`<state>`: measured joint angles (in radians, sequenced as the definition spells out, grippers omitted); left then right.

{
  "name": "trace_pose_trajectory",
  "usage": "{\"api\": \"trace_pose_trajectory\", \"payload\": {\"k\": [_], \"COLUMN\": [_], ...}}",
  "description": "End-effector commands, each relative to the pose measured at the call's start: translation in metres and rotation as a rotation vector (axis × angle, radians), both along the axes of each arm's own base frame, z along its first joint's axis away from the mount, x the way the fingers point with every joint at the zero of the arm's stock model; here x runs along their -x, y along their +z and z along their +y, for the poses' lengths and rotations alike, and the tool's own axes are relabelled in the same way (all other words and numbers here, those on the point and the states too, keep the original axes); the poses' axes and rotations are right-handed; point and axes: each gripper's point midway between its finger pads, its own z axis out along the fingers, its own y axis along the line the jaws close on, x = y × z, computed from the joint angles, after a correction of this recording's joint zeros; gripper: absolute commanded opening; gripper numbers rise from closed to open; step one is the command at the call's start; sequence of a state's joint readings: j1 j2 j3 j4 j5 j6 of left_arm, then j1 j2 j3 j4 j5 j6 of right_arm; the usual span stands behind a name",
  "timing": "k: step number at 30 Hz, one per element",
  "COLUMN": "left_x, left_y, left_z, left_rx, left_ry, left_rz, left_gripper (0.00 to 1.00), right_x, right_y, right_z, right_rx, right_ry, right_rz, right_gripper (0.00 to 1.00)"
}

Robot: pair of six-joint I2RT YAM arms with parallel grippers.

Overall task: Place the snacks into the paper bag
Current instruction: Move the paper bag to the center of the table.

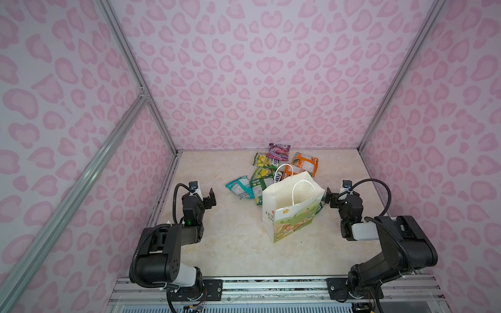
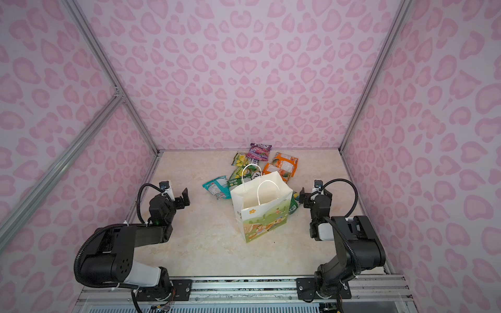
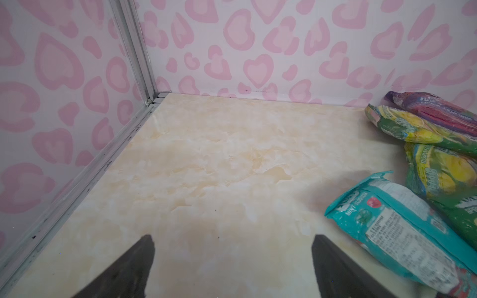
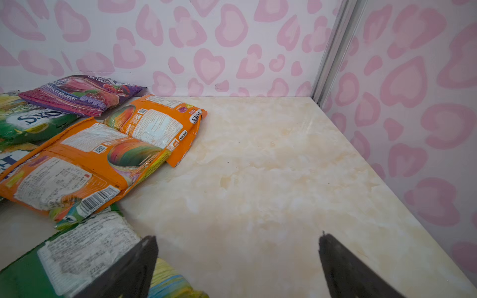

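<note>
Flanking the upright paper bag (image 1: pixel 292 214), left fingers (image 3: pixel 129 273) and right fingers (image 4: pixel 343 273) spread wide, empty

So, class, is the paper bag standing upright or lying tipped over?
Upright. In both top views the paper bag stands on its base, walls rising, mouth open and facing up.

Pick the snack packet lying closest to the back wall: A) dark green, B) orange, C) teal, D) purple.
D: in both top views the purple packet sits farther back than any other packet.
</note>
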<state>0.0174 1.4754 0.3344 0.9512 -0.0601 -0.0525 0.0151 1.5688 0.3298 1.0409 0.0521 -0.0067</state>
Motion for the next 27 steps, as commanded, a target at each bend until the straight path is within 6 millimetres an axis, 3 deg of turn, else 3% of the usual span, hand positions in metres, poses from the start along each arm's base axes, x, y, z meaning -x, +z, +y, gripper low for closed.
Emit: {"api": "trace_pose_trajectory", "payload": {"k": [1, 27], "left_x": [-0.0018, -0.0018], "left_y": [0.005, 0.0053], "left_z": [-0.0003, 0.0001], "left_rx": [-0.009, 0.001], "left_ry": [-0.005, -0.009], "left_rz": [-0.018, -0.02], "left_gripper": [0.98, 0.98], "right_x": [-0.0002, 0.0004], "right_y": [0.0003, 0.0003], "right_z": [0.0003, -0.002], "right_rx": [-0.007, -0.036], "right_ry": [0.0, 0.013], "right_rz": [-0.002, -0.01], "right_gripper": [0.99, 0.99]}}
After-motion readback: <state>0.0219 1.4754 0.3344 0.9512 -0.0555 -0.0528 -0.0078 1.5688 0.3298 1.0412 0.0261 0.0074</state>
